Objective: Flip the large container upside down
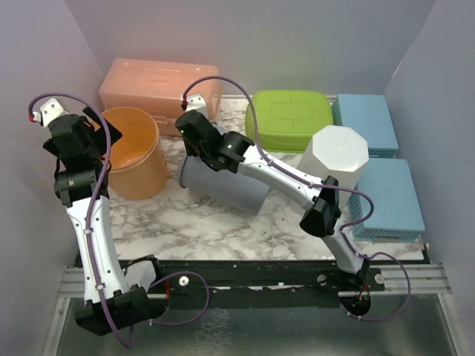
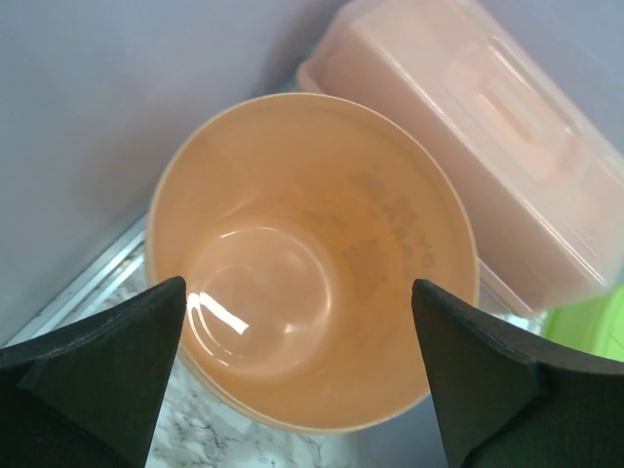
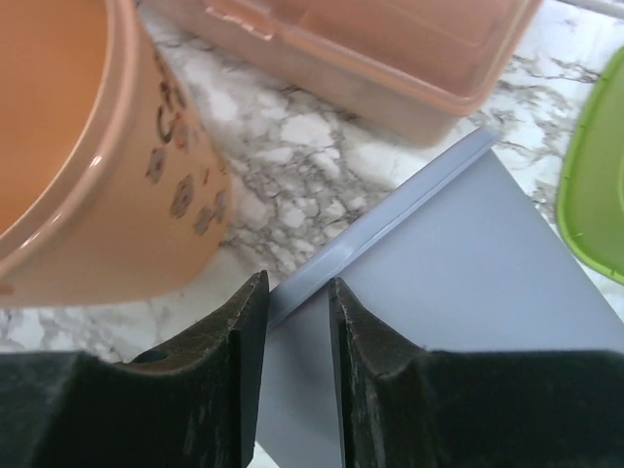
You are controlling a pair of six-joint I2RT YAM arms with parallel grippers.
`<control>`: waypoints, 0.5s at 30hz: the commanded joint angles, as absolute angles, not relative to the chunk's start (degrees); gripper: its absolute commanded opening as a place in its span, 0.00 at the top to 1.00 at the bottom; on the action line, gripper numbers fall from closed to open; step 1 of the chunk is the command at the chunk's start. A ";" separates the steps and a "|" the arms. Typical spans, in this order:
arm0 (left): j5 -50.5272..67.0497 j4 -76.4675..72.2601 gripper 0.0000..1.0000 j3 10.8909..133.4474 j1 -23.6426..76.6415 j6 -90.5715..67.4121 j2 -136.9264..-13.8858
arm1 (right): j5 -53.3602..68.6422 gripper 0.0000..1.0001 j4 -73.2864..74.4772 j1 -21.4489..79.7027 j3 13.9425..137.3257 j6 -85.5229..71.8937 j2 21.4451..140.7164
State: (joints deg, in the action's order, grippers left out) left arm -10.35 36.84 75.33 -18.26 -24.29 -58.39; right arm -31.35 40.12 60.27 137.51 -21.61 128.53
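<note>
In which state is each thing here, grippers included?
Orange bucket: upright, empty.
Grey container: lying on its side.
Peach box: lid closed.
Green box: lid closed.
Left gripper: open, above the bucket.
Right gripper: jaws astride the grey rim, grip unclear.

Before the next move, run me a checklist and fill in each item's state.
1. Rim of the grey container sits between the fingers of the right pincer: ok.
2. Firm clamp by the right pincer on that rim: cannot tell.
3. The left pincer is open and empty above the orange bucket: ok.
4. The grey container is upside down: not ok, it lies on its side.
5. The orange bucket is upside down: not ok, its mouth faces up.
</note>
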 commanded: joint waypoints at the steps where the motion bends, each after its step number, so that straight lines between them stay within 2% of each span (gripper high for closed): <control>1: 1.57 35.63 0.01 76.23 -18.51 -23.94 -57.19 | -24.85 0.68 38.96 62.83 131.84 -17.97 124.71; 10: 23.88 27.92 0.04 70.93 -17.95 -26.08 -56.11 | -26.65 0.68 41.55 64.06 128.52 -20.05 123.02; 15: 36.38 22.17 0.05 71.35 -16.36 -27.25 -58.79 | -22.82 0.68 31.91 64.40 113.67 -19.65 114.06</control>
State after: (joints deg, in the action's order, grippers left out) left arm 20.51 29.63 71.20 -17.58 -25.71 -57.17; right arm -26.17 36.32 64.40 123.42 -19.68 120.44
